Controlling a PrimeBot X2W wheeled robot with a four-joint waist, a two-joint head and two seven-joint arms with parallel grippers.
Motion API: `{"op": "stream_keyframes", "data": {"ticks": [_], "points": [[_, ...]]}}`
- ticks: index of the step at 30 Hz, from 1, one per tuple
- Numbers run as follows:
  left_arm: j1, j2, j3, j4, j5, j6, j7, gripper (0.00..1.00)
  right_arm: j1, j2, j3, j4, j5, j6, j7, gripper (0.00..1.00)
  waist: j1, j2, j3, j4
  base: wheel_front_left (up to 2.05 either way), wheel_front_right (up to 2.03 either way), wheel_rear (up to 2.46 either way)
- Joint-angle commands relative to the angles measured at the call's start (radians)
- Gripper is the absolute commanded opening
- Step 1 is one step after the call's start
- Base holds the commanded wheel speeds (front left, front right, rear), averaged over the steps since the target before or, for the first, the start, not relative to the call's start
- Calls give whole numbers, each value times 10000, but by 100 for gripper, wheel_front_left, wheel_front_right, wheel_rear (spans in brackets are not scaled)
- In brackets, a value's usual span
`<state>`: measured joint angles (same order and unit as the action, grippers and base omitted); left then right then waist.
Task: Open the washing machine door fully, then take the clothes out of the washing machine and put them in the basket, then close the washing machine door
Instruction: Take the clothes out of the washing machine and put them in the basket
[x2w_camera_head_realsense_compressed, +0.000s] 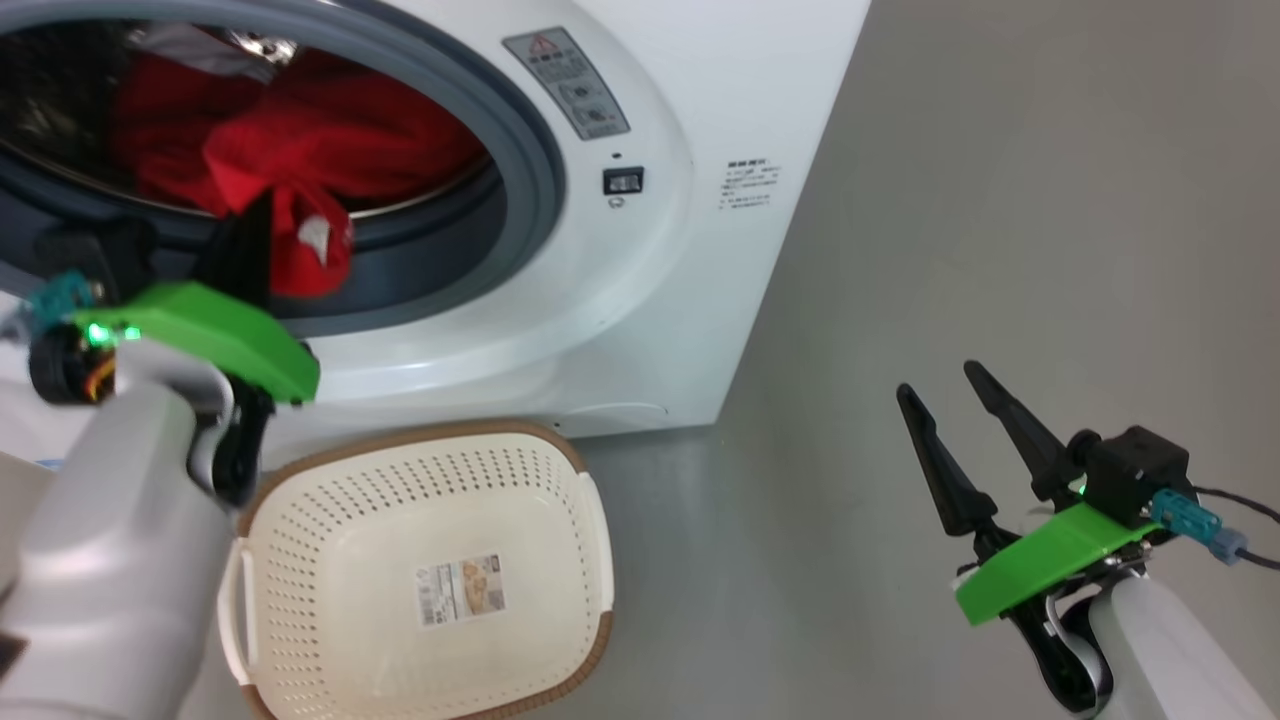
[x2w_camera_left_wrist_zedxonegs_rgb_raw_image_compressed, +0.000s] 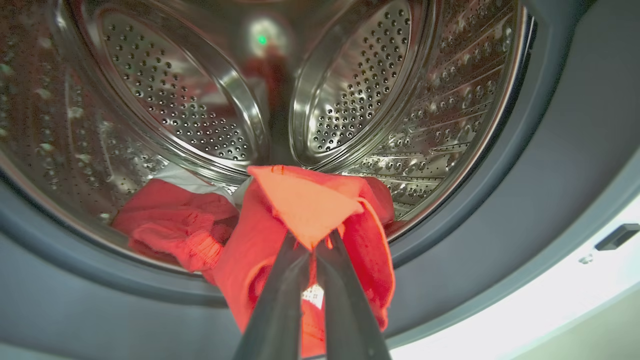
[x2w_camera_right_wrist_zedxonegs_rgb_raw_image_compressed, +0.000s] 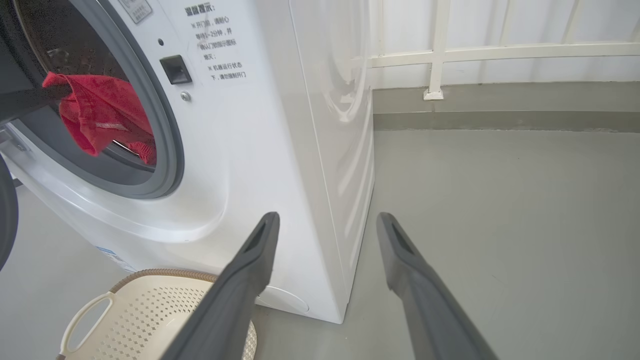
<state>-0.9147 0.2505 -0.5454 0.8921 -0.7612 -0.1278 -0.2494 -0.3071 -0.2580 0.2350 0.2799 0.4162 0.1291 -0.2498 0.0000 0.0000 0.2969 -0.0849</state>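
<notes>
Fingertips of your left gripper (x2w_camera_left_wrist_zedxonegs_rgb_raw_image_compressed: 314, 246) are pinched tight on a fold of the clothes (x2w_camera_left_wrist_zedxonegs_rgb_raw_image_compressed: 305, 205). The red fabric peaks up between the two dark fingers and drapes down on either side of them. A small white tag (x2w_camera_left_wrist_zedxonegs_rgb_raw_image_compressed: 313, 296) shows on the cloth just below the pinch. The held fold hangs at the front lip of the drum (x2w_camera_left_wrist_zedxonegs_rgb_raw_image_compressed: 175, 100), over the lower arc of the grey rubber ring (x2w_camera_head_realsense_compressed: 535, 170). The rest of the red heap lies further back on the drum's bottom, with a strip of white fabric behind it.

Your left arm reaches up to the mouth of the washing machine (x2w_camera_head_realsense_compressed: 640, 250) from below. Directly under that mouth the basket (x2w_camera_head_realsense_compressed: 560, 480) stands on the floor (x2w_camera_head_realsense_compressed: 1000, 200), its far rim just beside the bottom edge of the machine's front. Inside it you can see a sticker (x2w_camera_head_realsense_compressed: 460, 590) on its smooth bottom.

Your right gripper (x2w_camera_head_realsense_compressed: 937, 378) hangs over bare floor off the machine's right-hand front corner, well apart from the basket. Its fingers are spread wide with nothing between them, pointing toward the machine's side panel. Past that panel, the right wrist view shows a white railing (x2w_camera_right_wrist_zedxonegs_rgb_raw_image_compressed: 440, 50) along the far edge of the floor.
</notes>
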Motion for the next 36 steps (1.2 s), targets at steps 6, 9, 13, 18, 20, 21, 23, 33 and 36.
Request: {"op": "stream_keyframes", "data": {"ticks": [6, 9, 13, 18, 20, 21, 23, 33, 36], "points": [[1583, 230, 1711, -1914, 1041, 7, -122, 0, 571, -136, -25, -202, 60, 16, -120, 100, 0, 0, -753, 475, 0, 0, 0], [2294, 139, 2301, -2762, 1472, 20, -123, 0, 671, -154, -75, -216, 70, 16, -120, 100, 0, 0, -874, 571, 0, 0, 0], [3226, 31, 2902, -3901, 2012, 48, -123, 0, 818, -191, -136, -234, 81, 16, -120, 100, 0, 0, -1018, 680, 0, 0, 0], [4378, -79, 3446, -5441, 2488, 142, -123, 0, 978, -219, -193, -248, 90, 16, -120, 100, 0, 0, -1177, 794, 0, 0, 0], [4812, -111, 3578, -6081, 2617, 176, -123, 0, 1054, -233, -217, -259, 91, 16, -120, 100, 0, 0, -1241, 851, 0, 0, 0], [5024, -109, 3618, -6401, 2687, 209, -123, 0, 1089, -241, -226, -264, 94, 16, -120, 100, 0, 0, -1262, 877, 0, 0, 0], [5229, -118, 3667, -6726, 2720, 249, -123, 0, 1114, -248, -233, -269, 96, 16, -120, 100, 0, 0, -1280, 899, 0, 0, 0], [6967, 67, 3862, -10176, 3006, 1022, 134, 0, 1199, -313, -267, -312, 99, 16, -120, 100, 0, 0, -1332, 1086, 0, 0, 0], [7319, 175, 3836, -11023, 3136, 1242, 418, 0, 1165, -315, -281, -325, 93, 16, -120, 100, 0, 0, -1272, 1117, 0, 0, 0]]}}
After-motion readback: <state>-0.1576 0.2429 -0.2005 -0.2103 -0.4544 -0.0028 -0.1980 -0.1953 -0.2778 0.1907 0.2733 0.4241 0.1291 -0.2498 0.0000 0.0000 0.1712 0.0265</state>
